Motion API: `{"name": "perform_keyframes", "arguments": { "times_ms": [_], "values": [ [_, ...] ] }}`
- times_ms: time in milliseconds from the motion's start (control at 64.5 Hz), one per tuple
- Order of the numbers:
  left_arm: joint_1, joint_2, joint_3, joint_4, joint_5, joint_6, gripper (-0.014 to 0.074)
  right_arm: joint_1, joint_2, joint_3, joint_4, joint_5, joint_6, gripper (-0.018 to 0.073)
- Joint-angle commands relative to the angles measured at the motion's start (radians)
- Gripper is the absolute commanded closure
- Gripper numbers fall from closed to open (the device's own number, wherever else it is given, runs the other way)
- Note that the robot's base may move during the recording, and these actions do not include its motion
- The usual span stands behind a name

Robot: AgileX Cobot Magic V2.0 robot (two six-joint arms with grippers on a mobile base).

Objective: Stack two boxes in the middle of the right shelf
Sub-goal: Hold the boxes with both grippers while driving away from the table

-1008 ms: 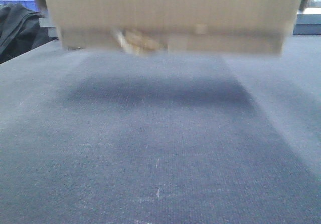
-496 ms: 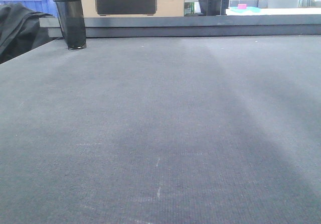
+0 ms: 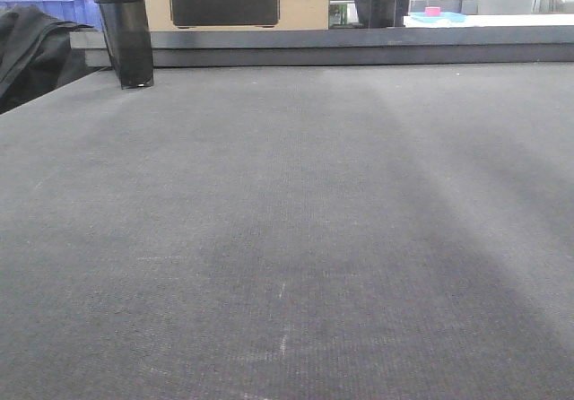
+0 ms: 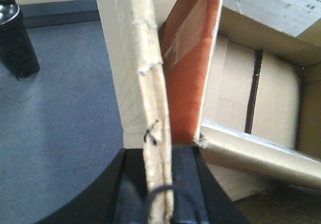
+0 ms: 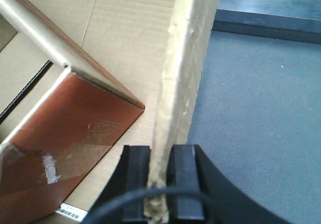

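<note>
Both arms hold the open cardboard box point(image 5: 125, 28) above the grey tabletop point(image 3: 287, 239): left end effector point(image 4: 159, 166) and right end effector point(image 5: 160, 170) each pinch an opposite wall, apparently to share its weight and keep it level.

We see a dark grey felt-like tabletop point(image 3: 287, 239) filling the front view, with a low ledge point(image 3: 359, 52) along its far edge. A black bottle point(image 3: 124, 32) stands far left by the ledge, with black cloth point(image 3: 27, 50) heaped beside it and a blue bin point(image 3: 54, 4) behind. Beyond the ledge is a tan box with a black panel point(image 3: 238, 7). Light is soft and even.
</note>
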Motion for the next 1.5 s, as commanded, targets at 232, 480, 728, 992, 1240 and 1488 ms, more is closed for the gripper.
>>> {"name": "perform_keyframes", "arguments": {
  "times_ms": [232, 480, 728, 992, 1240, 1488],
  "values": [
    [0.001, -0.016, -0.008, 0.016, -0.048, 0.008, 0.0708, -0.006, -0.015, -0.013, -0.016, -0.052, -0.012, 0.0713],
    [0.001, -0.016, -0.008, 0.016, -0.048, 0.008, 0.0708, -0.006, -0.015, -0.013, -0.016, -0.052, -0.012, 0.0713],
    [0.001, -0.016, -0.008, 0.016, -0.048, 0.008, 0.0708, -0.006, -0.011, -0.013, -0.016, -0.054, -0.012, 0.0713],
    [0.001, -0.016, -0.008, 0.016, -0.048, 0.008, 0.0708, -0.006, -0.011, -0.013, -0.016, -0.054, -0.012, 0.0713],
    [0.001, -0.016, -0.008, 0.016, -0.048, 0.008, 0.0708, -0.006, -0.011, -0.013, -0.016, -0.054, -0.012, 0.0713],
    [0.001, -0.016, -0.008, 0.016, -0.048, 0.008, 0.0708, -0.006, -0.011, -0.013, -0.016, -0.054, -0.012, 0.0713]
  ]
}}
